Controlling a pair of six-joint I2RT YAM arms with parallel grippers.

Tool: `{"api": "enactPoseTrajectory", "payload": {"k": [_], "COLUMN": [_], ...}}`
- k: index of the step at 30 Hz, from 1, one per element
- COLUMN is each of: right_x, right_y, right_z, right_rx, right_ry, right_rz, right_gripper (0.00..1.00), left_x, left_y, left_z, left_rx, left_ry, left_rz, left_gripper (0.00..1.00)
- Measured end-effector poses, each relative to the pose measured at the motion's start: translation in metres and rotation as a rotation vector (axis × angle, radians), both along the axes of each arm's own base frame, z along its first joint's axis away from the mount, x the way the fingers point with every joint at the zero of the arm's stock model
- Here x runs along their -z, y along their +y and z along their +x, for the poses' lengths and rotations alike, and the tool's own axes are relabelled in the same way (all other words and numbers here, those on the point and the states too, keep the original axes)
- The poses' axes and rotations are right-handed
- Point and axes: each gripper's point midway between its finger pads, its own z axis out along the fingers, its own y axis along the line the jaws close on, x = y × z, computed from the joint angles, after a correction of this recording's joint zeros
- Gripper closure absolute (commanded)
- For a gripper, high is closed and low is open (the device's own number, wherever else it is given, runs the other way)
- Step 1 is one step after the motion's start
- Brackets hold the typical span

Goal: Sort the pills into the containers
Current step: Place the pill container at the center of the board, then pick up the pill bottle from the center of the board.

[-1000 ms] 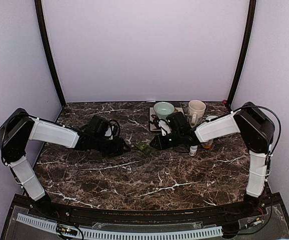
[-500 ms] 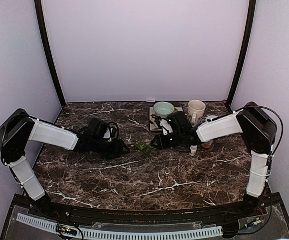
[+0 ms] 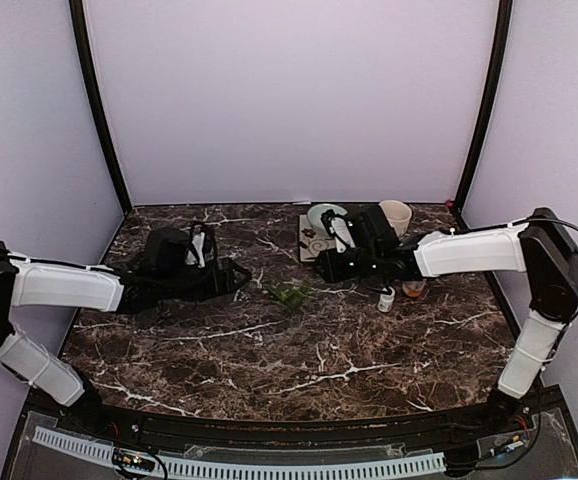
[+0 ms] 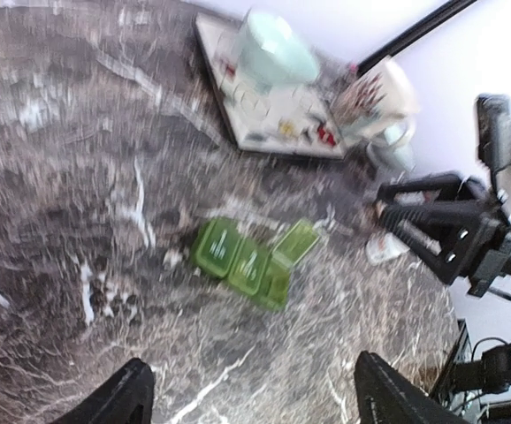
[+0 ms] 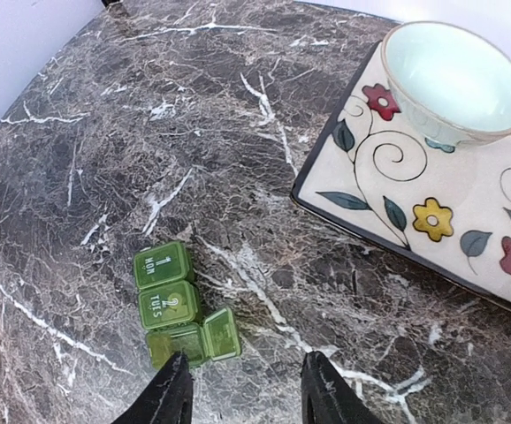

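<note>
1. The left arm lies low and stretched out over the marble table [image 3: 269, 350], its forearm nearly level and the wrist pointing right.
2. The left gripper [image 4: 255, 402] has its fingers [image 4: 132, 397] spread wide, with only bare table between them.
3. The pill box [image 4: 251, 261] lies ahead of those fingers, in line with the gap and well apart from the tips.
4. The right arm reaches leftwards from its shoulder, forearm level, with the wrist beside the flowered tray [image 5: 468, 256].
5. The right gripper [image 5: 247, 393] is tilted down at the table. Its fingers [image 5: 171, 393] stand moderately apart and hold nothing.
6. In the right wrist view the box sits just ahead of the finger on the picture's left, near its tip but not touching.
7. Two of the box's lids are shut. The nearest one is flipped open towards the gap.
8. The pills are too small to make out.
9. A pale green bowl [image 5: 459, 84] stands on the tray, far beyond the fingers.
</note>
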Motion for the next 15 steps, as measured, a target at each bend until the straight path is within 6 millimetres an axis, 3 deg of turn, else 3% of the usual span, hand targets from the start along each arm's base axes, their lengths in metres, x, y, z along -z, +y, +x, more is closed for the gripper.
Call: {"api": "enactPoseTrajectory", "payload": {"k": [6, 11, 15], "right_x": [-0.028, -0.063, -0.095], "right_y": [-0.011, -0.031, -0.056], "right_z": [-0.009, -0.005, 0.005], "right_rx": [0.057, 0.155, 0.295], "right_ry": [-0.091, -0.195, -0.283], "right_rz": [-0.068, -0.096, -0.089], "right_gripper": [0.53, 0.50, 0.45], "left_x": [-0.051, -0.071, -0.074], "left_y": [0.008, 0.019, 0.034], "left_z": [-0.005, -0.005, -0.004], "left_rx": [-0.019, -0.054, -0.106], "left_ry": [-0.287, -0.479, -0.570], "left_rz": [-0.022, -0.029, -0.045], "left_gripper": [0.16, 0.17, 0.02]}}
